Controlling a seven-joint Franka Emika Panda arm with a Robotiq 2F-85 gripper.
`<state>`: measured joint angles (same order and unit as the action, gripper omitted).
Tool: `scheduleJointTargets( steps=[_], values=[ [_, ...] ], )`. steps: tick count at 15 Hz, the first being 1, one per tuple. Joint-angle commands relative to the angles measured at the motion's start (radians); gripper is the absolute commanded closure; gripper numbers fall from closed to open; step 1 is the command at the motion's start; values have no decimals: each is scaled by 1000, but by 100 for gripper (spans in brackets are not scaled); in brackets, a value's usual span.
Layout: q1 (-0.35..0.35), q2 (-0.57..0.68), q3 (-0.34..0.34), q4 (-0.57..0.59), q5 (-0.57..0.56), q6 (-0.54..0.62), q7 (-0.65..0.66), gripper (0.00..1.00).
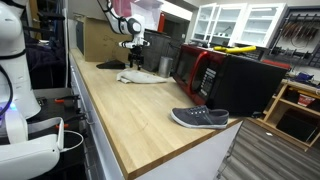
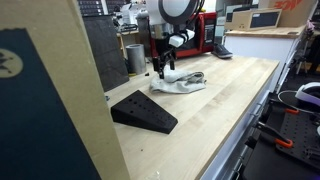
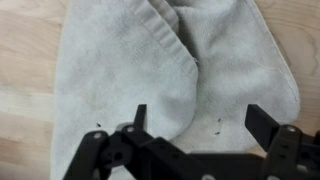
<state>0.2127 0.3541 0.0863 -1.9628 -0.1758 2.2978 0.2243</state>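
- While the fingers hovered wide apart just above the grey towel, they held nothing.
- Crumpled, it lay on the wooden table, with a shoe well apart.

Long wooden table in both exterior views; pale boards of the table at the edges of the wrist view. Near one corner, a grey shoe, flat on its sole, close to the microwave. Farther along, a black wedge, lying slope up. Beyond the wedge, a metal cup, standing upright near the microwave. By the shoe's end, a red microwave with a black casing. Behind, a cardboard box, white cabinets, a tool rack. Lower down, off the table, a wooden shelf unit.
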Motion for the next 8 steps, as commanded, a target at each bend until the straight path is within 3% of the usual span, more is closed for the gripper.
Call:
scheduleJointTargets(
  steps=[1, 6, 7, 8],
  values=[
    [28, -46, -30, -56, -74, -20, 86, 0],
    [29, -32, -56, -81, -144, -12, 163, 0],
    [29, -34, -63, -88, -159, -5, 177, 25],
    [29, -37, -68, -93, -170, -3, 188, 26]
  ],
)
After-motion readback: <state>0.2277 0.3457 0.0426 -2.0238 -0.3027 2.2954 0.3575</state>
